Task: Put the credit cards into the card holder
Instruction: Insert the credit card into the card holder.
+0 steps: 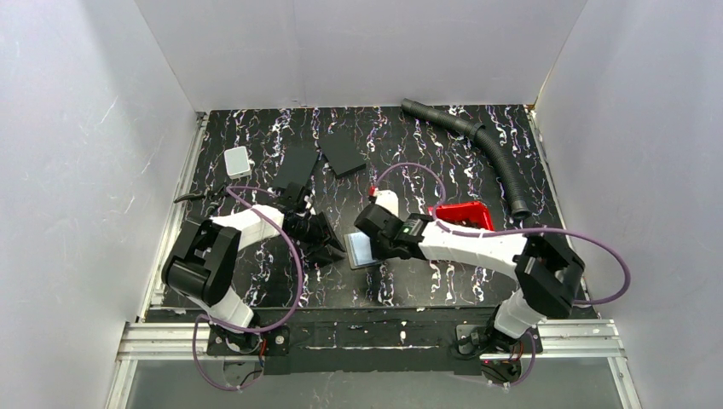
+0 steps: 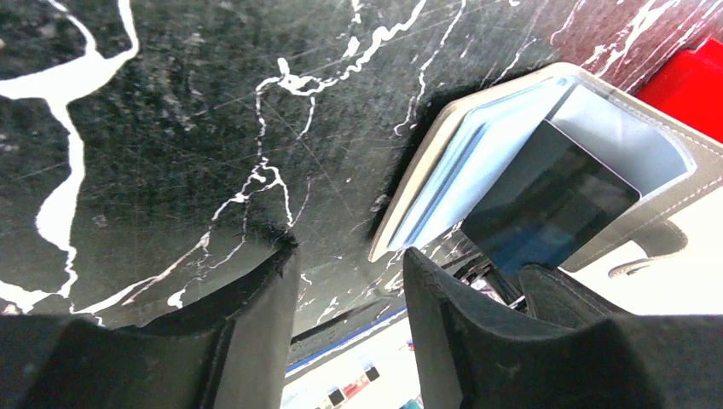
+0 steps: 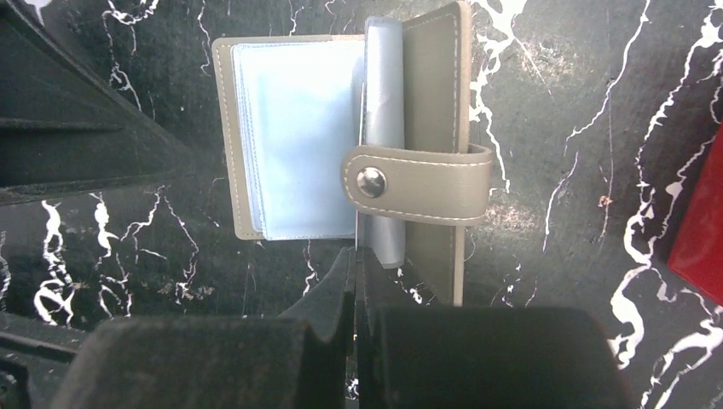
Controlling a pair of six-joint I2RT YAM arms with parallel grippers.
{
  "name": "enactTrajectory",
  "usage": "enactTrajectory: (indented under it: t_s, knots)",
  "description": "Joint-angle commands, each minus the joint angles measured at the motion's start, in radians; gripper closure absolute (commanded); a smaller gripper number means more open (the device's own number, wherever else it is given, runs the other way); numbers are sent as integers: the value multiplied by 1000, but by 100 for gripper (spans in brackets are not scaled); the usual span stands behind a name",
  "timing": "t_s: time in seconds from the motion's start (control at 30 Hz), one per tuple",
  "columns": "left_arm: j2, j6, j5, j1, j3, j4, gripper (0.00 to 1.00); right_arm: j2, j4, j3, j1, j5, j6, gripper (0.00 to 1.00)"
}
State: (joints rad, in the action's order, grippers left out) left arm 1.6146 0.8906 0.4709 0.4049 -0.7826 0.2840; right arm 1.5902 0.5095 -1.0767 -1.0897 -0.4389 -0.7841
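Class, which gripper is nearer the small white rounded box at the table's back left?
Left. The left gripper sits right of the small white rounded box and nearer the arm bases. The right gripper is farther right again, at the taupe card holder.

The desk (image 1: 409,153) is black, veined with white marbling and faint purple streaks. The card holder (image 3: 435,85) is taupe with pale stitching along its edges. It has a silver snap on its taupe tab and light blue glossy sleeves inside. The credit card (image 2: 546,204) is dark, almost black, with a bluish sheen. The tray (image 1: 465,215) is bright red and the small box (image 1: 238,160) white. The two slabs (image 1: 297,167) are matte black and the ribbed hose (image 1: 515,186) is dark grey. The cables (image 1: 298,264) are purple.
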Motion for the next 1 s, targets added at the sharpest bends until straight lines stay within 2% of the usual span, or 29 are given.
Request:
enactTrajectory:
  t_s: [0.0, 0.1, 0.2, 0.3, 0.4, 0.57, 0.7, 0.97]
  knots:
    - [-28, -91, -32, 6, 15, 38, 48, -83, -142, 66, 59, 137, 45, 99]
    - [-105, -107, 3, 11, 28, -3, 40, -118, -224, 133, 116, 248, 69, 99]
    - [-116, -116, 57, 30, 1, -12, 41, -157, -314, 213, 163, 333, 79, 99]
    - [-93, -91, 124, 59, -20, -59, 47, -174, -343, 250, 205, 392, 104, 99]
    - [-26, -58, 137, 99, -57, -88, 61, -188, -393, 294, 240, 463, 117, 99]
    - [73, -8, 73, 132, -101, -74, 74, -196, -431, 324, 277, 539, 151, 99]
    - [124, -46, -69, 132, -148, 70, 79, -203, -451, 343, 322, 605, 183, 99]
    - [152, -67, -154, 132, -145, 121, 80, -164, -499, 369, 442, 813, 255, 99]
